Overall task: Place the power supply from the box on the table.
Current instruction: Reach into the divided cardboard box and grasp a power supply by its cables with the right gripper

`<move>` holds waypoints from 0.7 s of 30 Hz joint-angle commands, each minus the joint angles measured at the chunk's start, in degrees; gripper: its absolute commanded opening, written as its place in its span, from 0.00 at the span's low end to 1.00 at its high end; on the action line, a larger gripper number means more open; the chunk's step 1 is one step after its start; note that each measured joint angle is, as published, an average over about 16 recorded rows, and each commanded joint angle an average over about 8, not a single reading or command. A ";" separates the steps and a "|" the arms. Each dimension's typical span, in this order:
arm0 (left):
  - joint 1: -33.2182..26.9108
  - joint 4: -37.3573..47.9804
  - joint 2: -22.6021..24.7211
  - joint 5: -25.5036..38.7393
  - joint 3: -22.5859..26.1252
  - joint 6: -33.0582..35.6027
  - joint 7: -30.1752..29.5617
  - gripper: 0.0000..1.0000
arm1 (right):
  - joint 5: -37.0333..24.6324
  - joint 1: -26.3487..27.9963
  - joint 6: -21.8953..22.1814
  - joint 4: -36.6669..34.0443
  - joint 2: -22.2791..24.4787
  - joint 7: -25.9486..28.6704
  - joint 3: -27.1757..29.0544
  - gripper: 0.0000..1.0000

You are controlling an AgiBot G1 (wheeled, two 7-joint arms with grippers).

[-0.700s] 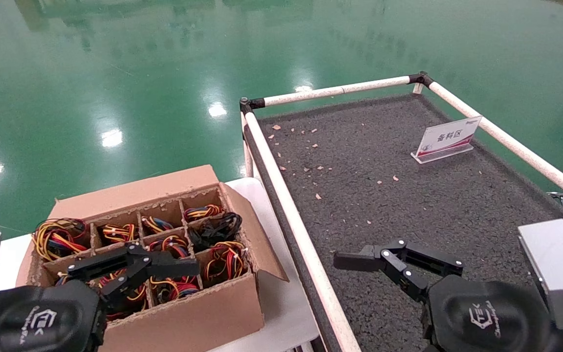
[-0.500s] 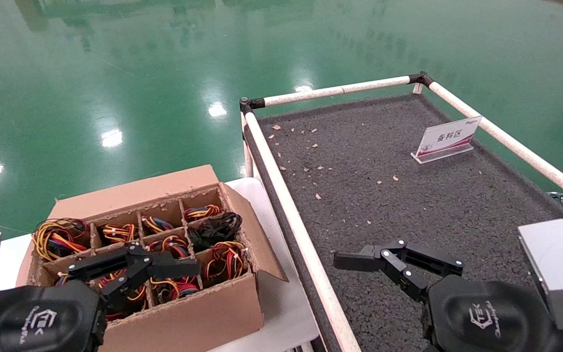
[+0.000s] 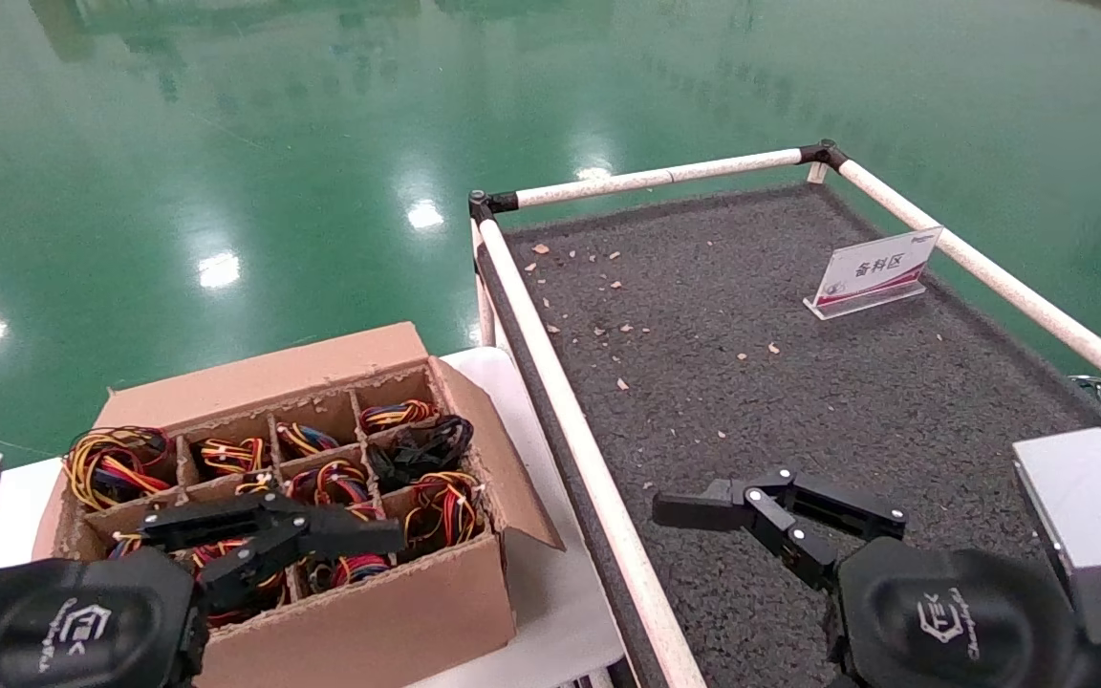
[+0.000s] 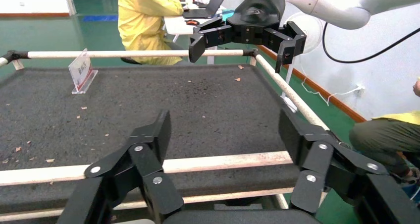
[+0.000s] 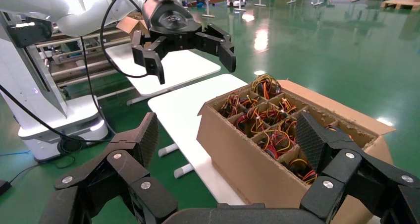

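Reaching: my left gripper (image 3: 269, 535), jaws spread, hovers over the box (image 3: 359, 612), lower left.
Next: I judge a descent onto one power supply (image 3: 436, 511).
Parked: right gripper (image 3: 780, 511), spread, above the table (image 3: 895, 382).

sign card (image 3: 871, 271): white with red stripe, standing on the table (image 3: 799, 401), three Chinese characters "备料区" | small print in card corner: too small to read | logo marks on both gripper housings: letters not legible

We see our left gripper (image 4: 225, 142) spread wide near the table (image 4: 148, 105); beyond its far rail, perhaps someone seated.
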 commanded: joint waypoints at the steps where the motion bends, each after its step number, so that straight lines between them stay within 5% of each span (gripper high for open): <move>1: 0.00 0.00 0.00 0.00 0.00 0.00 0.00 0.00 | 0.00 0.00 0.00 0.00 0.00 0.00 0.00 1.00; 21: 0.00 0.00 0.00 0.00 0.00 0.00 0.00 0.00 | 0.00 0.00 0.00 0.00 0.00 0.00 0.00 1.00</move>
